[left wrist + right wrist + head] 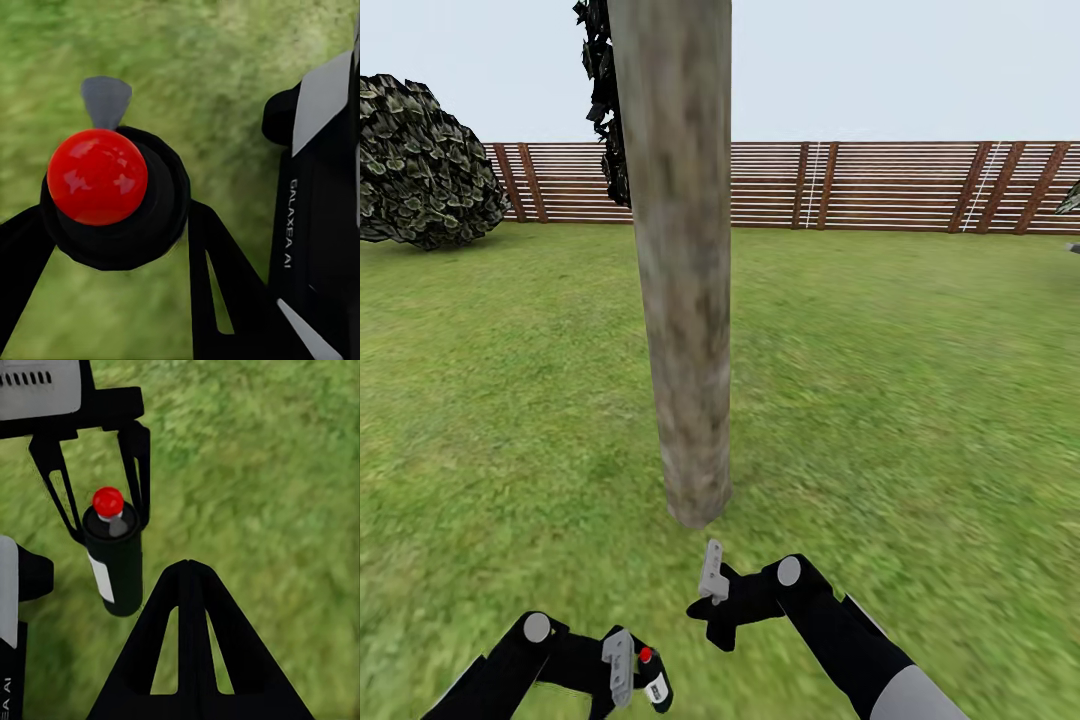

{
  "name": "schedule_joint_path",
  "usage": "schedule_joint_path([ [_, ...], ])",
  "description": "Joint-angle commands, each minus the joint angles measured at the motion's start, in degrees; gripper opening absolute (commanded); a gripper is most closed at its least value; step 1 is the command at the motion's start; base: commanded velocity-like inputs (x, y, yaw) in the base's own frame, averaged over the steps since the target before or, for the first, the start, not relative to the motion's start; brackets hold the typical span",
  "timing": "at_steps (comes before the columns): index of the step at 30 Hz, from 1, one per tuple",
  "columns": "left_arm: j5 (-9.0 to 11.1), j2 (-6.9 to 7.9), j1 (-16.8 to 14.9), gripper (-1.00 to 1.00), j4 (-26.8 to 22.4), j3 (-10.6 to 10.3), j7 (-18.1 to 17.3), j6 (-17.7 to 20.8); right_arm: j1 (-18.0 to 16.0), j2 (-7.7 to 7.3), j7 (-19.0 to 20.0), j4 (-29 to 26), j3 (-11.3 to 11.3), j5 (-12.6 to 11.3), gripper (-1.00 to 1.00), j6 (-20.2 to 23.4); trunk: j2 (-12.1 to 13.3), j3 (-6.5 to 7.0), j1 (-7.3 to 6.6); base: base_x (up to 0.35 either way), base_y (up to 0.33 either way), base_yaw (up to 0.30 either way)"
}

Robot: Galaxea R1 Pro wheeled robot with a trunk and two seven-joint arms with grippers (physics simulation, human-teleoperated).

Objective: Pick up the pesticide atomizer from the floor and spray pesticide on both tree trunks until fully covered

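A tree's thick mottled grey-brown trunk (682, 280) rises straight ahead, its foot on the lawn just beyond my arms. I can make out no pesticide specks on it. My left gripper (640, 678) is shut on the pesticide atomizer (652, 682), a dark bottle with a white label and a red cap. In the left wrist view the atomizer (101, 180) is seen from above, with a finger on either side. The right wrist view shows the atomizer (114, 559) held upright over grass. My right gripper (712, 552) is shut and empty, pointing down near the trunk's base.
Green lawn (920, 400) spreads all around. A brown slatted fence (880, 185) closes the far side. A broad dark bush (420, 165) stands at the far left, and dark foliage (603, 100) hangs just behind the trunk.
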Motion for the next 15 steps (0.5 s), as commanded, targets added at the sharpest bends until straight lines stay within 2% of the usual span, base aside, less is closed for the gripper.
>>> schedule_joint_path([
  [1, -0.1, -0.16, -0.2, -1.00, 0.0, 0.0, 0.0, 0.0, 0.0, 0.00, 0.0, 0.0, 0.0, 0.0, -1.00, 0.0, 0.0, 0.00, 0.00, 0.000, 0.000, 0.000],
  [15, -0.2, -2.63, -0.4, -1.00, -1.9, -0.2, 0.0, 0.1, 0.0, 0.00, 0.0, 0.1, 0.0, 0.1, -1.00, 0.0, 0.0, 0.00, 0.00, 0.000, 0.000, 0.000],
])
